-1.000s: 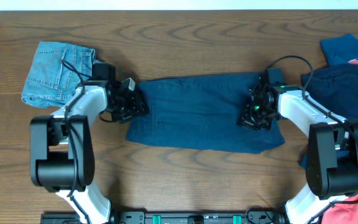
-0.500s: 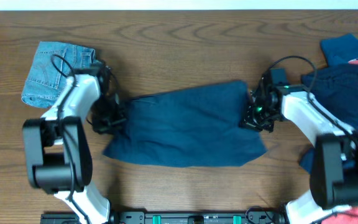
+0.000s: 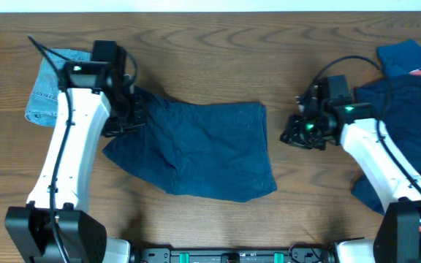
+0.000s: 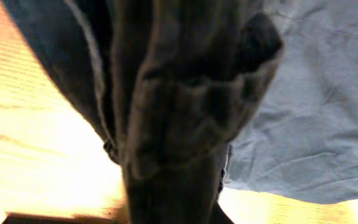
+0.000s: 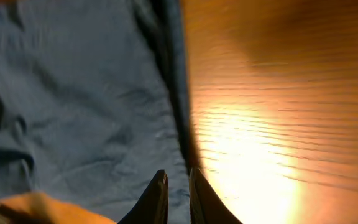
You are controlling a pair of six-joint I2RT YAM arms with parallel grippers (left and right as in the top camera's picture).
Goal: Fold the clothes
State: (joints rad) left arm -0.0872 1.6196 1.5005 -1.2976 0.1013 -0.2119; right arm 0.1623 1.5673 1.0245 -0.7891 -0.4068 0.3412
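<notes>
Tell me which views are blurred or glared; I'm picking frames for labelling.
Overhead: sharp, evenly lit, dark-navy fabric shorts clear. Left wrist: bunched shorts fill the frame out of focus, brown wooden table overexposed. Right wrist: smeared, strong glare on the wood.

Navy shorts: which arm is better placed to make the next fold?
Probably left. The left gripper is shut on a corner of the navy shorts; the right gripper holds nothing, apart from them.
</notes>
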